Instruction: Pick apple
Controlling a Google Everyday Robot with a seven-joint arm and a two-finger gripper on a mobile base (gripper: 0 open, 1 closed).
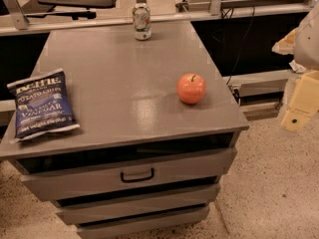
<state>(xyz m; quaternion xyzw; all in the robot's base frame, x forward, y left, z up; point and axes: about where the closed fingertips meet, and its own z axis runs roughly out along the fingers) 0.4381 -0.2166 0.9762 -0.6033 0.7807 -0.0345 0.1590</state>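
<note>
Nearest us we logged the grey cabinet [149, 148], front face toward the camera, three drawers stacked. The top drawer [124, 176] carried a dark handle [137, 175]; the two below sat slightly pulled out, stepped back under it. Speckled floor [264, 183] ran around the base.

On the cabinet top, front left corner, we noted a blue potato chips bag [42, 105] lying flat, label up, its lower edge right at the front rim.

Further in, right side of the top, sat the apple [191, 88]: orange-red, round, short dark stem pointing up, resting alone on the bare surface, near the right edge, well apart from the bag.

Off the cabinet, at the right border of the view, we saw the gripper [298, 106], pale yellow, hanging over the floor, roughly level with the apple and to its right, not touching anything. It was open; it held nothing we could see.

At the far edge of the top stood a soda can [142, 21], upright, well apart from the apple. Behind it ran a pale ledge [75, 26], with dark cables [239, 39] hanging down at the right.
</note>
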